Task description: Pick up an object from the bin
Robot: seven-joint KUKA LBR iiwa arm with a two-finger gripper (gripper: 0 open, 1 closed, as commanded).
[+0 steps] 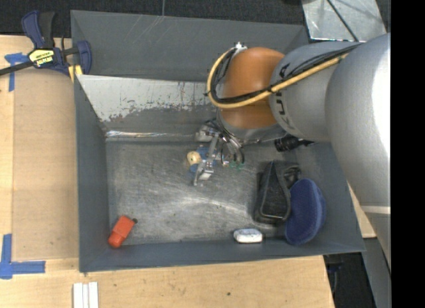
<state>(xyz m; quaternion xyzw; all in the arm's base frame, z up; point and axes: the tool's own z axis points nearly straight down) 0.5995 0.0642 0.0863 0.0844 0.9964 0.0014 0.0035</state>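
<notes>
Four loose things lie in the grey bin (pixel 89 167), one of each kind. One orange block (pixel 121 230) sits alone in the near left corner. One small white oval piece (pixel 248 235) lies against the near wall, right of the middle. One black oblong thing (pixel 272 194) lies lengthways towards the right side. One dark blue oval pad (pixel 304 210) touches the black thing's right edge and leans on the right wall. The white piece is just beside the black thing's near end. These three crowd the right near corner, while the orange block is well apart from them.

The arm (pixel 345 101) comes in from the right over the bin's right wall, and its orange wrist cover (pixel 249 91) hangs above the far wall. The gripper (pixel 207 160) points down at the floor's middle, towards the back. It is near the black thing's far left. Whether it is spread or closed cannot be told.

A small pale round piece (pixel 193 158) shows just at its left side. Whether it is loose or gripped cannot be told.
</notes>
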